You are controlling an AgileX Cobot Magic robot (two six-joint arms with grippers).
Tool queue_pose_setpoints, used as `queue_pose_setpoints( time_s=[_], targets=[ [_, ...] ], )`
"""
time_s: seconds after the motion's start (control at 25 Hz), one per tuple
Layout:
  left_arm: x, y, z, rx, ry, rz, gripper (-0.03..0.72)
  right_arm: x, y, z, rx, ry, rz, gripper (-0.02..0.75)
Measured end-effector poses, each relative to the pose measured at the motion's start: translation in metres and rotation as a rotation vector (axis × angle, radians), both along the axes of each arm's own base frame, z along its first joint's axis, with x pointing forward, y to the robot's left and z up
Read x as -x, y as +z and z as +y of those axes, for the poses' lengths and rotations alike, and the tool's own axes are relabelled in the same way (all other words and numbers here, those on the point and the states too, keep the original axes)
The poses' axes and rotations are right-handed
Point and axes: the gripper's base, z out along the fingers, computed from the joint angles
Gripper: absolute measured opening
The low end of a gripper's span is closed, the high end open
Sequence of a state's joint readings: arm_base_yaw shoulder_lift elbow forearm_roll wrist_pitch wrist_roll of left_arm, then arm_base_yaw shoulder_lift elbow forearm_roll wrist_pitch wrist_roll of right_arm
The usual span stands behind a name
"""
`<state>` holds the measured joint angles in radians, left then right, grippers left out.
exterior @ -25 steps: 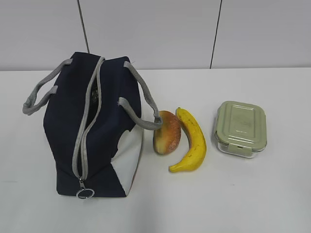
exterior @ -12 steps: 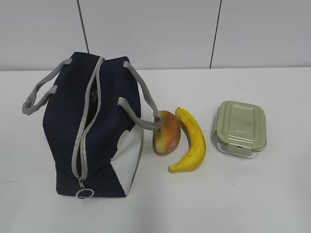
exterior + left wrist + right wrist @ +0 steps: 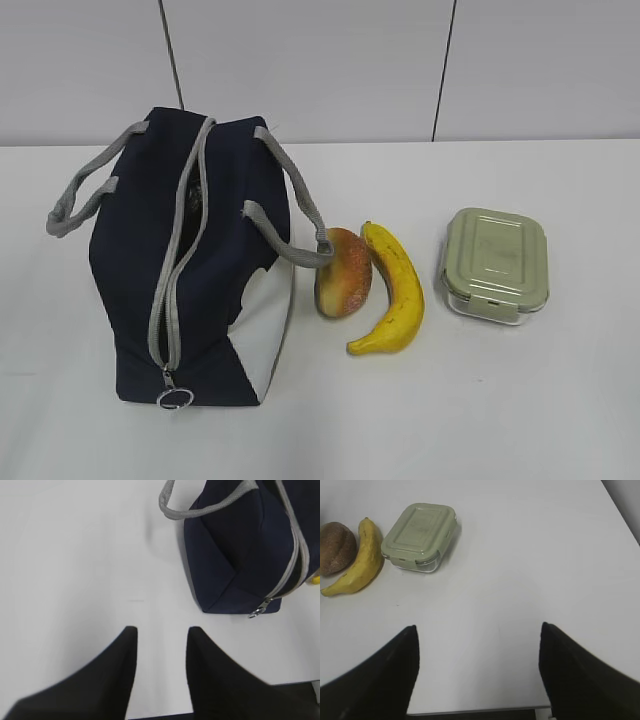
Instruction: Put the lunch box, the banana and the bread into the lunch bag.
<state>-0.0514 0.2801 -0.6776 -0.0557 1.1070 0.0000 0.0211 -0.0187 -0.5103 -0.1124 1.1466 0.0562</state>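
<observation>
The navy lunch bag [image 3: 200, 280] [image 3: 240, 550] lies on the white table [image 3: 500, 400], its grey zipper [image 3: 180, 250] partly parted and the ring pull [image 3: 174, 399] at the near end. To its right lie the brown bread [image 3: 343, 272] [image 3: 336, 547], the yellow banana [image 3: 392, 290] [image 3: 359, 565] and the sage-lidded lunch box [image 3: 496, 265] [image 3: 420, 529]. Neither gripper shows in the exterior view. My left gripper [image 3: 161, 628] hangs over bare table, left of and nearer than the bag, jaws narrowly apart and empty. Wide open and empty, my right gripper [image 3: 479, 626] is over bare table, nearer than the lunch box.
Two grey webbing handles [image 3: 85, 195] [image 3: 300, 215] flop to either side of the bag; the right one rests against the bread. A pale panelled wall [image 3: 400, 70] runs behind the table. The table's near edge [image 3: 470, 711] shows under the right gripper.
The bag, bread, banana and lunch box have stayed put in the exterior view. No arm has come into that view.
</observation>
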Motion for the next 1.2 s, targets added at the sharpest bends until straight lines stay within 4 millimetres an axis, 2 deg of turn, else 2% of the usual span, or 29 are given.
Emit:
queue_pose_setpoints(
  time_s=[0.24,0.4,0.52,0.64,0.72,0.92,1.0,1.2],
  targets=[
    [-0.052,0.045,-0.004,0.007,-0.011,0.145,0.255,0.000,0.000,0.000,0.000,0.000,0.000,0.551],
    [-0.098,0.065,-0.012,0.059,-0.038,0.231,0.255,0.000,0.000,0.000,0.000,0.000,0.000,0.551],
    [-0.129,0.072,-0.018,0.109,-0.061,0.291,0.255,0.000,0.000,0.000,0.000,0.000,0.000,0.551],
    [-0.165,0.070,-0.025,0.157,-0.079,0.369,0.267,0.000,0.000,0.000,0.000,0.000,0.000,0.551],
    [-0.188,0.064,-0.027,0.174,-0.082,0.418,0.302,0.000,0.000,0.000,0.000,0.000,0.000,0.551],
    [-0.236,0.056,-0.038,0.172,-0.108,0.485,0.358,0.000,0.000,0.000,0.000,0.000,0.000,0.551],
    [-0.255,0.051,-0.050,0.160,-0.144,0.526,0.363,0.000,0.000,0.000,0.000,0.000,0.000,0.551],
    [-0.287,0.049,-0.080,0.133,-0.217,0.548,0.368,0.000,0.000,0.000,0.000,0.000,0.000,0.551]
  ],
)
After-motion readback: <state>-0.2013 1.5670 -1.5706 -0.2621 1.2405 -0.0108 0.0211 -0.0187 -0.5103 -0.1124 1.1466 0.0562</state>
